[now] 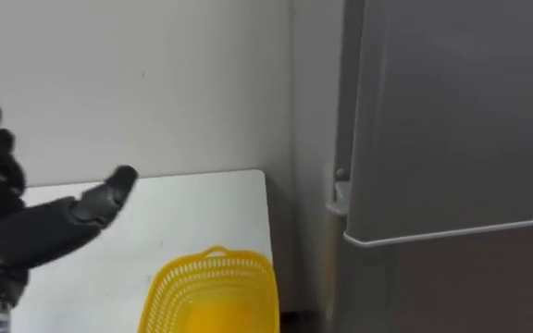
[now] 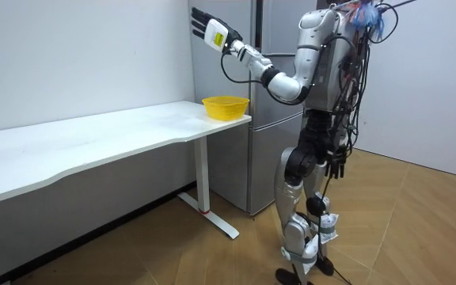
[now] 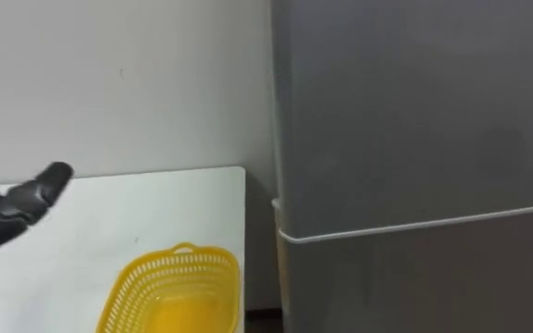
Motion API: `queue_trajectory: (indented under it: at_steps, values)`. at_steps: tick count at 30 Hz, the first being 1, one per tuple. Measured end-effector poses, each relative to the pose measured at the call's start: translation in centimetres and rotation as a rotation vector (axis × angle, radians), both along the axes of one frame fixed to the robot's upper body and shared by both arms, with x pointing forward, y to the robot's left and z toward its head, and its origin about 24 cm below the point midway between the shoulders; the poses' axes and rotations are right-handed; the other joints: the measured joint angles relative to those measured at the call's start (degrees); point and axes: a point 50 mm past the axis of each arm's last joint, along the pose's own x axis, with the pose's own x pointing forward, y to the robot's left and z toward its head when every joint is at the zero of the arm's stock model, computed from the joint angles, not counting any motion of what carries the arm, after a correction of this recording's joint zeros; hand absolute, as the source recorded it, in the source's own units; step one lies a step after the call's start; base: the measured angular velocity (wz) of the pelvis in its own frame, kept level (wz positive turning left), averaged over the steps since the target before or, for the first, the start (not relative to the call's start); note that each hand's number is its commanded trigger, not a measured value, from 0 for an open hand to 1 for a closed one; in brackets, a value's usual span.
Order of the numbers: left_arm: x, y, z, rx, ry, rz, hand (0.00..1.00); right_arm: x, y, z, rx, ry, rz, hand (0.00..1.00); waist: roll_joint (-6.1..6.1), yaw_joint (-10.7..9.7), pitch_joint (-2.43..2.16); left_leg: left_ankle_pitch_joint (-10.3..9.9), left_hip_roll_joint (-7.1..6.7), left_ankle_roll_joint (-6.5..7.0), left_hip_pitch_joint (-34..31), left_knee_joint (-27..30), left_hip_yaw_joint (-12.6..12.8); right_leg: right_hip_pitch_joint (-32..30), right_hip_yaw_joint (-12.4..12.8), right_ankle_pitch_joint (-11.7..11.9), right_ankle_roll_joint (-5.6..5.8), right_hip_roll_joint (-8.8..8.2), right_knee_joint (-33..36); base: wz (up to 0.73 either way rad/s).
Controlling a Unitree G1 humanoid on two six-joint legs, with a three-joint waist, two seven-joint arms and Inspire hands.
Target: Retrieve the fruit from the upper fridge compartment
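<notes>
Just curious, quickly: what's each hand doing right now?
Left hand: open, fingers spread, holding nothing.
Right hand: hanging by the hip, cannot be told.

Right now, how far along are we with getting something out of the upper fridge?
Done: the robot stands at the fridge, beside the table. In hand: nothing; the left hand is raised, fingers open, not touching the upper door. Left: that door is shut, so opening it, taking the item and perhaps setting it in the basket all remain.
</notes>
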Motion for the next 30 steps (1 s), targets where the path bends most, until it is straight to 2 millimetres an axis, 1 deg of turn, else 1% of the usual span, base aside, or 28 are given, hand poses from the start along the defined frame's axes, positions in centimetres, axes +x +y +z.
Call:
queue_trajectory:
  at_steps: [2,6,8,9,11,14,16,18,20,24,30]
  values:
    - [0.3,-1.2,-0.3,0.033,0.028,-0.105,0.0,0.0,0.0,0.0,-0.003,0.01,0.025,0.0,0.0,-0.88,0.01,0.0,0.16,0.0,-0.01,0.02,1.38,-0.14,0.35,0.03,-0.01,0.02,-0.03,-0.05]
    - [0.6,-2.4,-0.2,0.073,0.04,-0.222,0.0,0.6,0.0,0.0,0.011,0.001,0.04,0.0,0.3,-1.41,-0.17,0.0,0.32,-0.01,-0.29,0.02,1.65,-0.53,0.66,0.23,-0.06,0.14,-0.04,-0.05]
    - [0.8,-3.0,-0.2,0.093,0.048,-0.275,0.0,1.0,0.0,0.0,0.008,0.003,0.039,0.0,0.63,-2.19,-0.09,0.0,0.46,-0.01,-0.44,0.01,2.1,-0.7,0.67,0.39,-0.08,0.21,-0.03,0.0]
    - [0.8,-3.1,-0.3,0.097,0.05,-0.285,0.0,1.1,0.0,0.1,0.007,0.002,0.04,0.0,0.85,-2.27,-0.17,0.0,0.53,-0.01,-0.44,0.04,2.31,-0.73,0.72,0.41,-0.1,0.23,-0.03,-0.05]
    - [0.9,-3.4,0.0,0.089,0.049,-0.328,0.0,1.2,0.0,0.1,0.004,0.007,0.058,0.0,1.02,-2.3,-0.07,0.0,0.69,-0.01,-0.46,0.05,2.79,-0.8,0.83,0.49,-0.19,0.33,-0.14,-0.05]
    - [1.1,-3.8,0.5,0.07,0.023,-0.384,0.0,1.2,0.0,0.1,0.0,0.02,0.073,0.0,1.5,-2.28,-0.1,0.0,0.76,-0.01,-0.43,0.05,2.82,-0.91,1.45,0.5,-0.2,0.53,-0.23,-0.03]
    - [1.1,-4.0,0.6,0.056,0.017,-0.413,0.0,1.2,-0.2,0.1,-0.004,0.023,0.072,0.0,1.97,-2.25,-0.27,0.0,0.76,-0.01,-0.19,0.04,2.96,-0.98,1.56,0.49,-0.2,0.52,-0.25,-0.06]
    - [1.1,-4.1,0.7,0.055,0.01,-0.428,0.0,1.1,-0.2,0.1,-0.004,0.023,0.07,0.0,2.12,-2.24,-0.28,0.01,0.82,-0.03,0.07,0.03,3.14,-0.87,1.66,0.48,-0.21,0.55,-0.26,-0.04]
    - [1.2,-4.2,1.0,0.047,-0.001,-0.444,0.0,1.1,-0.2,0.1,-0.009,0.023,0.066,0.0,2.13,-2.22,-0.27,0.02,0.89,-0.04,0.05,-0.01,3.15,-0.91,1.67,0.49,-0.23,0.64,-0.29,0.0]
    - [1.2,-4.3,1.0,0.046,0.003,-0.449,0.0,1.1,-0.7,0.3,-0.034,0.024,0.064,0.0,2.11,-2.11,-0.25,0.02,0.88,-0.04,0.05,-0.03,3.15,-0.97,1.8,0.5,-0.24,0.67,-0.31,0.0]
    - [1.2,-4.3,0.9,0.028,0.012,-0.477,0.0,1.3,-1.0,0.4,-0.044,0.02,0.065,0.0,1.77,-1.45,-0.08,0.02,0.92,-0.04,0.15,-0.14,3.88,-1.4,3.01,0.52,-0.27,0.82,-0.14,-0.09]
